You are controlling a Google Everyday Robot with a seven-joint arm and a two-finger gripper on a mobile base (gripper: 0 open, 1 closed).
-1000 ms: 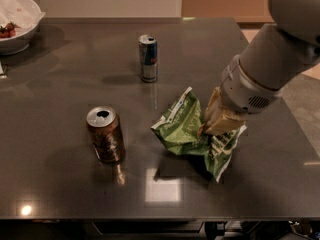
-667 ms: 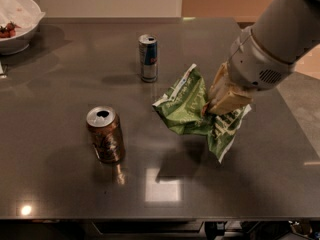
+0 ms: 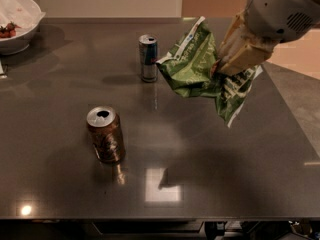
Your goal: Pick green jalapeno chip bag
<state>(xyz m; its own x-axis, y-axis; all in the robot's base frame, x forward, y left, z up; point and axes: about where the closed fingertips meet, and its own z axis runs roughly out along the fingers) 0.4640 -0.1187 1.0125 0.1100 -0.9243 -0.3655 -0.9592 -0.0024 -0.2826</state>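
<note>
The green jalapeno chip bag [image 3: 197, 66] is a crinkled light-green foil bag with white lettering. It hangs in the air above the dark table [image 3: 250, 149], clear of its surface, at the upper right of the camera view. My gripper [image 3: 222, 66] is shut on the bag's middle, its tan fingers [image 3: 242, 54] pinching the foil from the right. The bag's lower corner droops below the gripper. My grey arm comes in from the top right corner.
A blue and silver drink can [image 3: 148, 58] stands upright just left of the lifted bag. An opened brown can [image 3: 105, 134] stands at the table's front left. A white bowl [image 3: 17, 21] with food sits at the far left corner.
My gripper has risen and moved back with the chip bag in it. The bag has left the table and now hangs well above it. Both cans have stayed put.
</note>
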